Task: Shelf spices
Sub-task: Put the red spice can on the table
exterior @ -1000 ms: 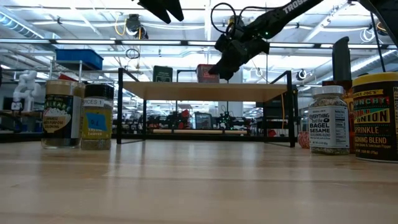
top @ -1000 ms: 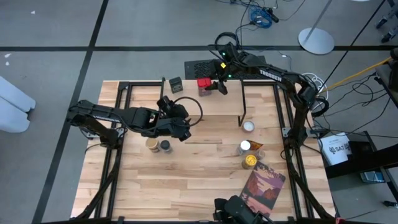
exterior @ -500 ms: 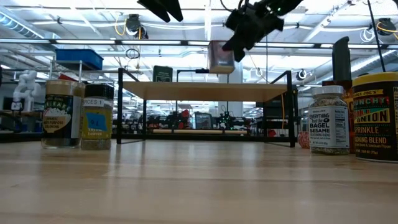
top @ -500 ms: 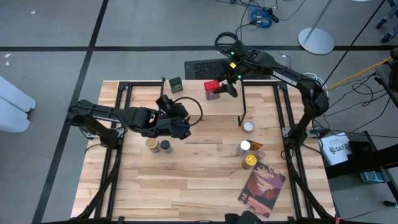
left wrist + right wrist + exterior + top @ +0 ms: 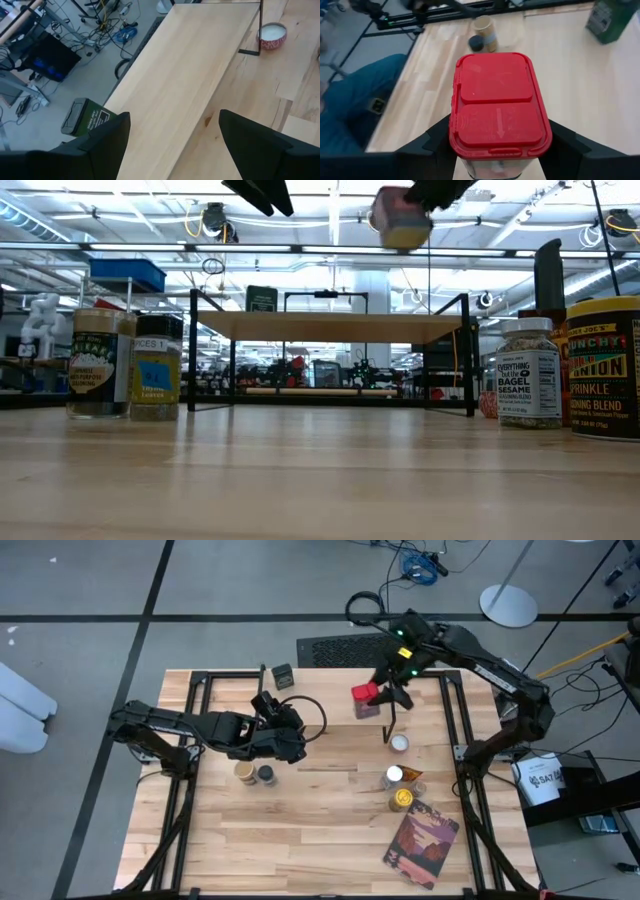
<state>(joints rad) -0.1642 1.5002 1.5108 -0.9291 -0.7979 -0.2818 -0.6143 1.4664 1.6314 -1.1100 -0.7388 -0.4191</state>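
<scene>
My right gripper [image 5: 384, 692] is shut on a red-topped spice jar [image 5: 365, 697], high above the shelf's right end; the low view shows the jar [image 5: 402, 216] well over the plank. The shelf [image 5: 330, 325], a pale plank on thin black legs, stands on the far half of the table. A green tin [image 5: 284, 676] stands on its left end. My left gripper [image 5: 290, 743] hovers open above the shelf's near edge, touching nothing. Two jars [image 5: 255, 773] stand on the table near the left arm. Three more [image 5: 398, 775] stand at the right. My right gripper pinches the red-topped jar by its body just under the lid [image 5: 497, 105], one finger [image 5: 432, 145] on each of two opposite sides. The fingers come slanting down from the far right. The jar is lifted clear of the shelf and the table, lid up.
A flat reddish-purple book [image 5: 422, 840] lies at the near right corner. The white-topped jar [image 5: 272, 35] stands by the shelf's near right leg. A black metal frame [image 5: 195, 700] borders the table. Bare planks lie in the near middle. A blue-clad person [image 5: 350, 110] shows at the table's near side.
My right gripper, shut on the red-topped jar, has lifted it off the shelf's plank. It has carried it up and toward the table's right and near side. The jar now hangs high over the shelf's right end. The left arm has kept still.
</scene>
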